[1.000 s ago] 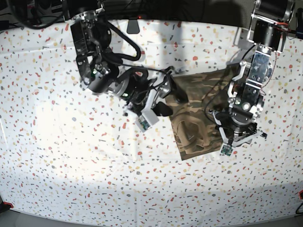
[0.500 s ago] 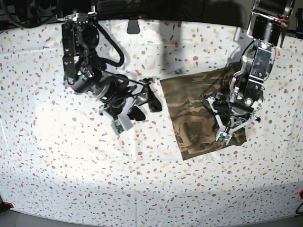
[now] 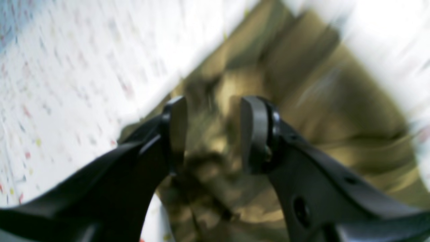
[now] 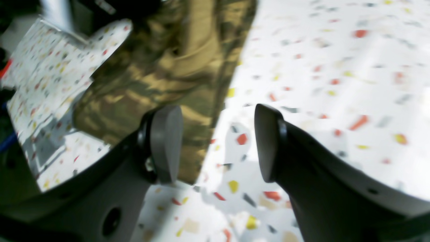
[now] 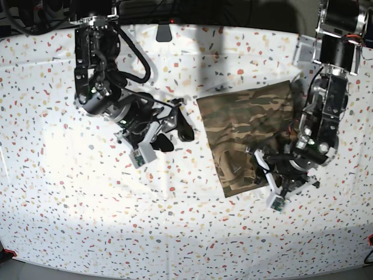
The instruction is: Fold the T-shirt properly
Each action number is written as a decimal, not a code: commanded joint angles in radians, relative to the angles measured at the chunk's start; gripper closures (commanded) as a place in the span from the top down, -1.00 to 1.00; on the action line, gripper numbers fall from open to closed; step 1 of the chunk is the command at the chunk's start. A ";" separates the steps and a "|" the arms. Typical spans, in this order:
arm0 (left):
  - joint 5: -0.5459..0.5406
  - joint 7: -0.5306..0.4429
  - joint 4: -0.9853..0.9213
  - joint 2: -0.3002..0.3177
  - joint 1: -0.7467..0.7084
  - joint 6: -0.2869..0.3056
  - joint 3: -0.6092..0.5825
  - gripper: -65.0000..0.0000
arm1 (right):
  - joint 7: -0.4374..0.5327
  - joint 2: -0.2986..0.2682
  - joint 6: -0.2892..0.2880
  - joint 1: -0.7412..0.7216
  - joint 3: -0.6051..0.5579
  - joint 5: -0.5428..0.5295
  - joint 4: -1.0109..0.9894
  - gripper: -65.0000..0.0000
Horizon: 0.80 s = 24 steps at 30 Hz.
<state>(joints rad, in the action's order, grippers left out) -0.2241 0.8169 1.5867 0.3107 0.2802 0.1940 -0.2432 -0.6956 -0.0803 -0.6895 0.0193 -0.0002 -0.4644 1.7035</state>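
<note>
The T-shirt (image 5: 242, 119) lies folded into a camouflage rectangle right of the table's middle, with its tan collar (image 5: 233, 163) showing near the front edge. My left gripper (image 5: 263, 166) hovers open over the shirt's near right part. In the left wrist view its fingers (image 3: 176, 134) stand apart above blurred T-shirt cloth (image 3: 302, 111), with nothing between them. My right gripper (image 5: 176, 136) hangs open over bare table, left of the shirt. In the right wrist view the right gripper (image 4: 216, 144) is empty, and the T-shirt (image 4: 168, 67) lies beyond its left finger.
The table (image 5: 70, 192) wears a white cloth speckled with red, yellow and grey. Black cables and arm mounts line the far edge (image 5: 166, 29). The left arm's body (image 5: 326, 111) leans over the shirt's right side.
My right gripper has drawn back to the left, off the shirt's left edge. My left gripper has shifted over the shirt's near right corner. Both stayed open.
</note>
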 commanded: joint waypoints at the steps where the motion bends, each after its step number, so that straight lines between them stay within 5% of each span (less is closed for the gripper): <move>1: -0.035 -0.009 0.050 0.032 0.021 -0.002 0.027 -0.25 | 0.003 -0.003 -0.009 -0.015 0.015 -0.038 0.026 0.05; 11: -0.230 0.091 0.303 0.225 -0.241 0.016 0.285 -0.25 | -0.074 -0.154 -0.009 0.140 0.121 -0.123 0.210 0.05; 17: -0.330 0.104 0.475 0.227 -0.555 0.113 0.443 -0.25 | -0.165 -0.183 -0.009 0.386 0.237 -0.203 0.404 0.05; 24: -0.327 0.105 0.576 0.227 -0.889 0.127 0.562 -0.25 | -0.281 -0.165 -0.009 0.717 0.465 -0.352 0.521 0.05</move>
<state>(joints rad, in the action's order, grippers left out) -0.5491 0.9352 2.1471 0.5262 -0.6090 0.3183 0.3099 -0.9882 -0.2413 -0.6933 0.7284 0.4641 -0.7986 2.2047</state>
